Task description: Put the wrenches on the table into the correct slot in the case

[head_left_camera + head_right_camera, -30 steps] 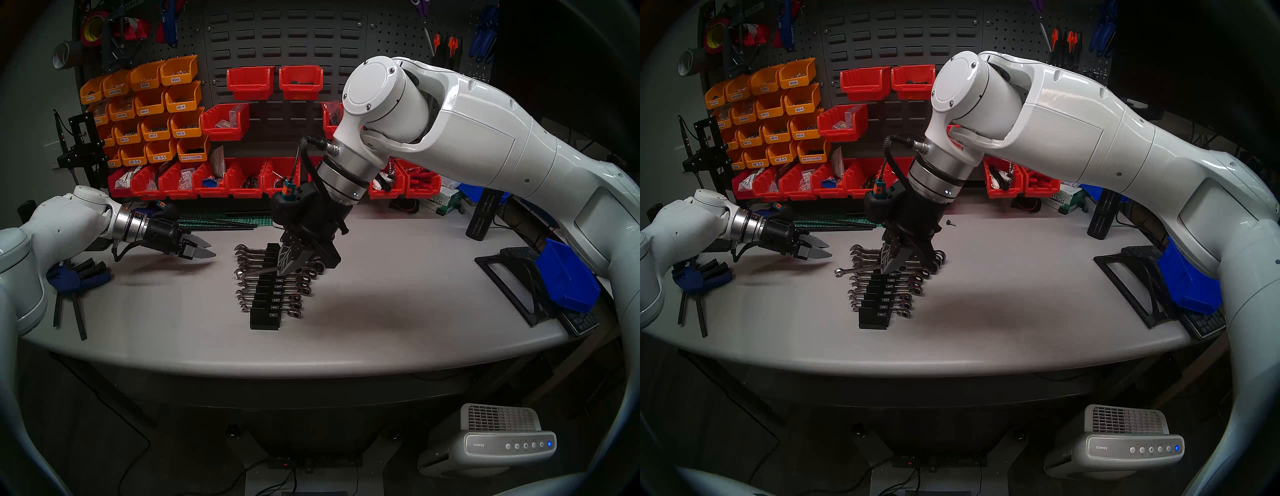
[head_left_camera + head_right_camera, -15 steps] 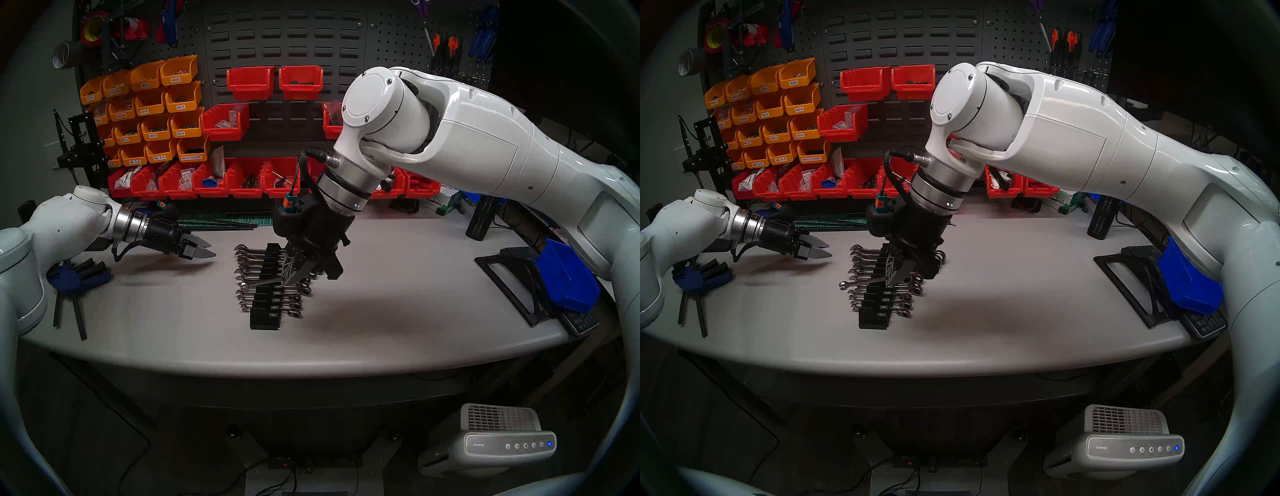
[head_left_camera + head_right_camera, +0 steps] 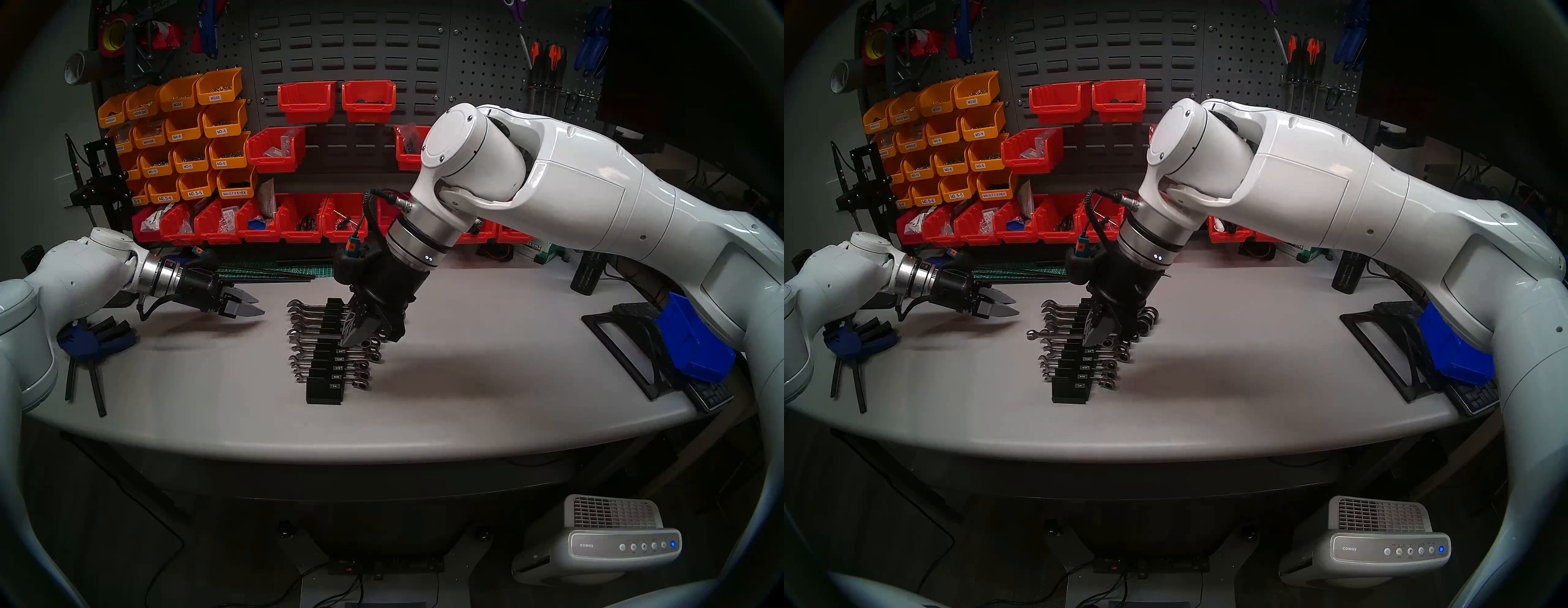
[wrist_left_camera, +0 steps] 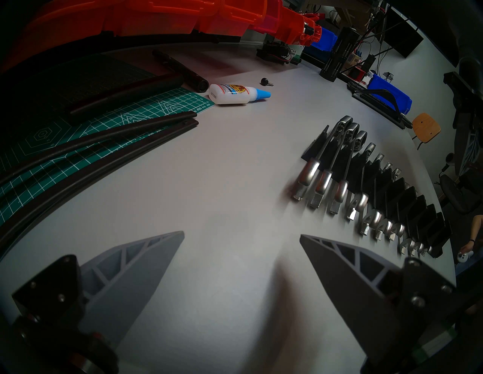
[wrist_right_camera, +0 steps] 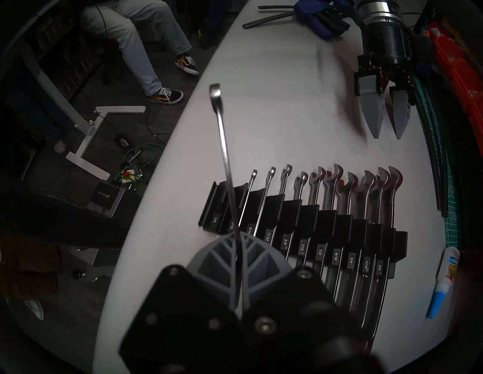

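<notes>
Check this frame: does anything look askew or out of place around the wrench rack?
Yes. The slim wrench pinched in the right gripper hangs above the black rack, angled across its grooves, not seated. A glue bottle lies on its side near the cutting mat.

Pale grey table (image 3: 466, 407) with curved near edge, black wrench case (image 3: 324, 373) at centre, green cutting mat (image 4: 109, 115) far left, glue bottle (image 4: 235, 94) beside it, black stand (image 3: 623, 352) right, blue clamp (image 3: 91, 339) near left.

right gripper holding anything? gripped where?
Yes: the right gripper is shut on the slim wrench, jaws clamped on its shank, open end sticking out. Left gripper is open and empty.
</notes>
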`<action>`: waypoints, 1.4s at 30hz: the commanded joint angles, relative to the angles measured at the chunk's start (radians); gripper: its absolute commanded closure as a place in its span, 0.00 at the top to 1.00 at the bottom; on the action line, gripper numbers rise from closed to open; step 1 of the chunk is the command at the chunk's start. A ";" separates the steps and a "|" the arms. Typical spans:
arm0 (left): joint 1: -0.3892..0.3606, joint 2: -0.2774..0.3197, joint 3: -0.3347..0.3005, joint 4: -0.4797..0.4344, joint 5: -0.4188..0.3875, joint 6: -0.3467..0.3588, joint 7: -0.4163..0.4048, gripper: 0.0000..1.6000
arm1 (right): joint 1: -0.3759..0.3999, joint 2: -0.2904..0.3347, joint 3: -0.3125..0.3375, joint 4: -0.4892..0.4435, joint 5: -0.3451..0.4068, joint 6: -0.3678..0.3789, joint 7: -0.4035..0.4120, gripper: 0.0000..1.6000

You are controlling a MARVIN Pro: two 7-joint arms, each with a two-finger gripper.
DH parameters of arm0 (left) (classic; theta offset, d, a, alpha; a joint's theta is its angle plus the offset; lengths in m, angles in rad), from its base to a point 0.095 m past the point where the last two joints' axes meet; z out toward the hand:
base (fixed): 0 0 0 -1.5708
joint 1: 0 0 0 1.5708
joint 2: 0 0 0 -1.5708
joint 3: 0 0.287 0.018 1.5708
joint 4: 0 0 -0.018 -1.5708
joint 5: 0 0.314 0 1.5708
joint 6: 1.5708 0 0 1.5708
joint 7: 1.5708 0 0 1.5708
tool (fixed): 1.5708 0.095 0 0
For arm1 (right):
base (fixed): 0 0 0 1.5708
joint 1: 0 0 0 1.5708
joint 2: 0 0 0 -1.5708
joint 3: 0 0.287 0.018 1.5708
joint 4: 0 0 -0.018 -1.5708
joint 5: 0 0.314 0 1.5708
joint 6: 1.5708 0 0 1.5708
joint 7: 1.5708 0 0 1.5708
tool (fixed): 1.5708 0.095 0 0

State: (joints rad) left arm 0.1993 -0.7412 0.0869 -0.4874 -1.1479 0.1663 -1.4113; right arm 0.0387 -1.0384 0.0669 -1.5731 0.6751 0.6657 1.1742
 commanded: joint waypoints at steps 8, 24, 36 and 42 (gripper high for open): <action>-0.027 -0.002 -0.010 0.002 -0.002 -0.001 -0.002 1.00 | 0.034 0.004 -0.044 -0.047 0.063 0.040 0.065 0.00; -0.028 -0.002 -0.010 0.002 -0.002 -0.001 -0.002 1.00 | 0.058 0.012 -0.079 -0.066 0.118 0.080 0.002 0.00; -0.028 -0.002 -0.010 0.002 -0.002 -0.001 -0.002 1.00 | 0.068 -0.004 -0.115 -0.049 0.141 0.085 -0.017 0.00; -0.028 -0.002 -0.010 0.002 -0.002 -0.001 -0.002 1.00 | 0.072 -0.018 -0.132 -0.040 0.154 0.080 -0.017 0.00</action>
State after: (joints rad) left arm 0.1993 -0.7412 0.0869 -0.4874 -1.1479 0.1663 -1.4112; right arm 0.0739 -1.0405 -0.0704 -1.6148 0.8143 0.7550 1.0801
